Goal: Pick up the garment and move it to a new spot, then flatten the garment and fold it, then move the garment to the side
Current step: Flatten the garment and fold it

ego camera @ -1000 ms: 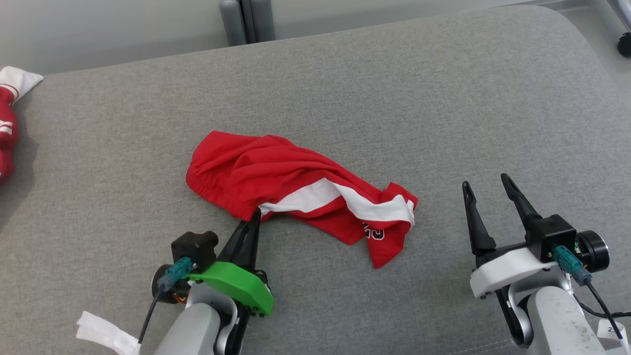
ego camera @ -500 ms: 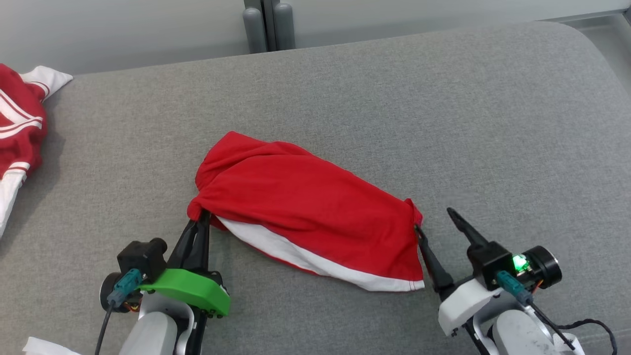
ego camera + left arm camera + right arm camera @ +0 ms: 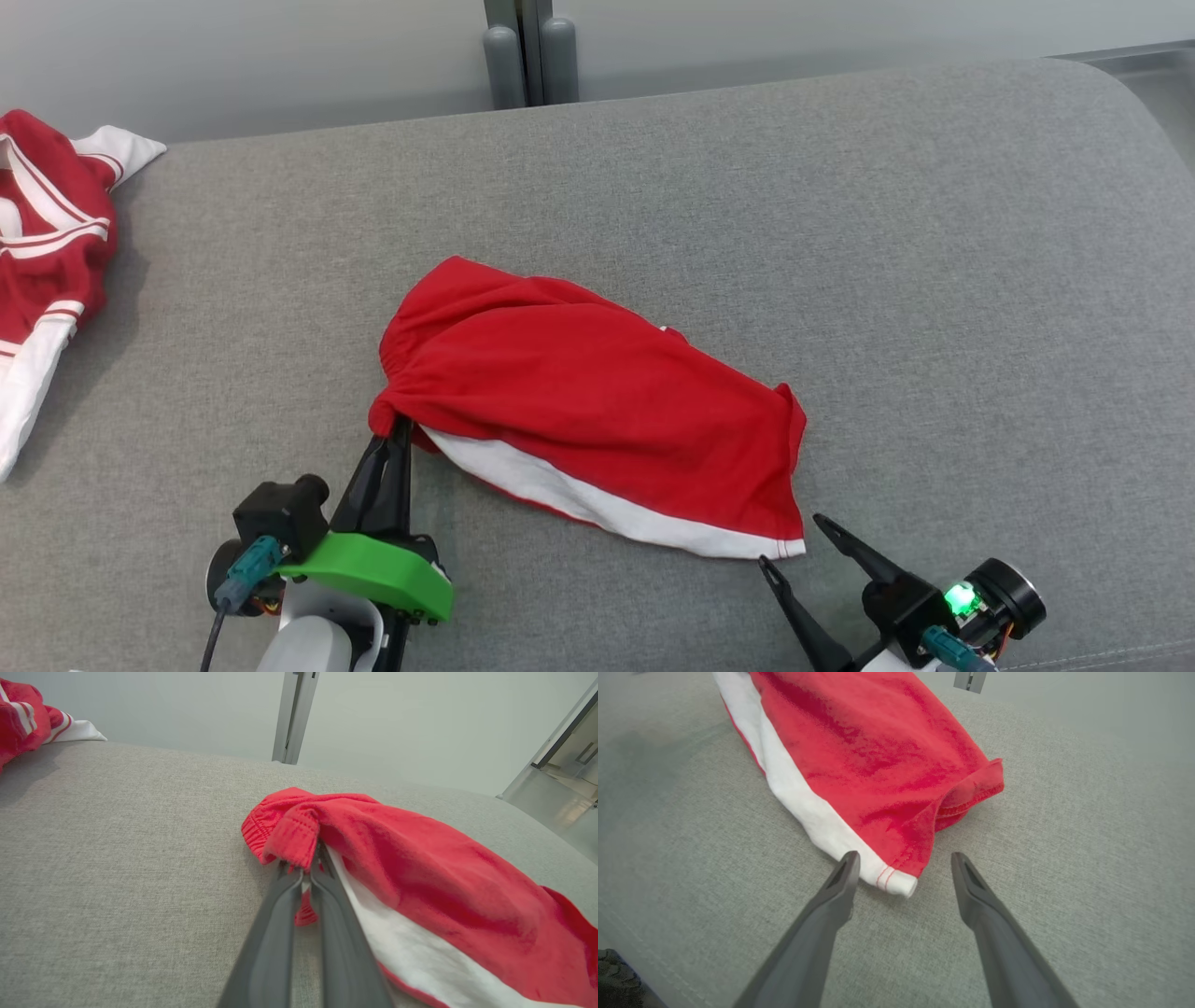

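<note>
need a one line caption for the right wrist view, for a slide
Open right gripper poised at the white-striped hem corner of the red garment lying on the grey upholstered surface.

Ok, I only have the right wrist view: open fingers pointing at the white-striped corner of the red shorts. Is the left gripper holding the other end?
Observer: Yes, the left gripper is shut on the red shorts at the elastic waistband.
Operator: Is that end flat?
Observer: No, the waistband is gathered into a bunch where the gripper pinches it.
Operator: Anything else on the surface?
Observer: A second red and white garment lies at the far left edge of the grey cushion, apart from the shorts.
</note>
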Controlling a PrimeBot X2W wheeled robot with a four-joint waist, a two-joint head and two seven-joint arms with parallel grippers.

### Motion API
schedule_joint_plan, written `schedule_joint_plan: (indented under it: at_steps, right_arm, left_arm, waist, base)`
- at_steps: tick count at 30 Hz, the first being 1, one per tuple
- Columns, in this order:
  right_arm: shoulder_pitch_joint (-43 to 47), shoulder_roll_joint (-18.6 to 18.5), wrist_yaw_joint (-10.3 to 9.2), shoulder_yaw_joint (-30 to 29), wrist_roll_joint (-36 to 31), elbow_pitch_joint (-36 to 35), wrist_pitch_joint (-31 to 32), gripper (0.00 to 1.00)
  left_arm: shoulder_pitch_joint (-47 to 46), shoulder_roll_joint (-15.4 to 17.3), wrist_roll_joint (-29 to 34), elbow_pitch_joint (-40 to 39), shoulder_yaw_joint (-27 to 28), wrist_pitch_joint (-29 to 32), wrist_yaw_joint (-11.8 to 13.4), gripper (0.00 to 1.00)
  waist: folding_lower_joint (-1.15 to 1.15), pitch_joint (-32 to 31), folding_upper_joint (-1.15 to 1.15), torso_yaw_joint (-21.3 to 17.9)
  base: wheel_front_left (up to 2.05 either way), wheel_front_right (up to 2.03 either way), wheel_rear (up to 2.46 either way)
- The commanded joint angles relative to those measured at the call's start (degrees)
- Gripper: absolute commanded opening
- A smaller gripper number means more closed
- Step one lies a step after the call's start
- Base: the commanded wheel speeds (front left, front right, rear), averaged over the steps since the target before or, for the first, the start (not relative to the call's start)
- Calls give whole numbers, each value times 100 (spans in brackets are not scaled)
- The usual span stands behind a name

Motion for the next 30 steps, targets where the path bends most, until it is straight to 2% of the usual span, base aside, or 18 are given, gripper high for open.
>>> schedule_joint_plan:
  at_steps: [1, 10, 16, 17, 18, 21, 30]
  right_arm:
    - [40, -54, -6, 83, 62, 16, 17, 100]
    - [-432, 57, -6, 394, 150, 761, -15, 100]
    - [-623, 73, -6, 540, 198, 912, -25, 100]
    - [-635, 59, -6, 554, 214, 894, -26, 80]
    - [-637, 48, -6, 564, 221, 880, -26, 49]
    - [-620, 4, -6, 624, 271, 877, -27, 2]
    - [-672, -103, -6, 662, 369, 422, -27, 0]
  left_arm:
    - [90, -1, 41, -22, 26, -3, -27, 0]
    - [181, -50, 27, -15, 17, -3, -27, 0]
    - [177, -36, 43, -36, 16, -3, -27, 0]
    - [182, -30, 43, -38, 18, -3, -27, 0]
    - [188, -26, 41, -39, 21, -3, -27, 0]
    - [201, -12, 44, -43, 47, -3, -28, 0]
    - [62, 93, 43, -89, -1, -3, -28, 0]
  waist:
    - [0, -12, 0, -2]
    - [0, -9, 0, 110]
    - [0, -1, 0, 193]
    - [0, -2, 0, 197]
    - [0, -4, 0, 198]
    - [0, -12, 0, 184]
    - [0, -32, 0, 73]
  base:
    - [0, 0, 0]
    - [0, 0, 0]
    - [0, 0, 0]
    - [0, 0, 0]
    - [0, 0, 0]
    - [0, 0, 0]
    - [0, 0, 0]
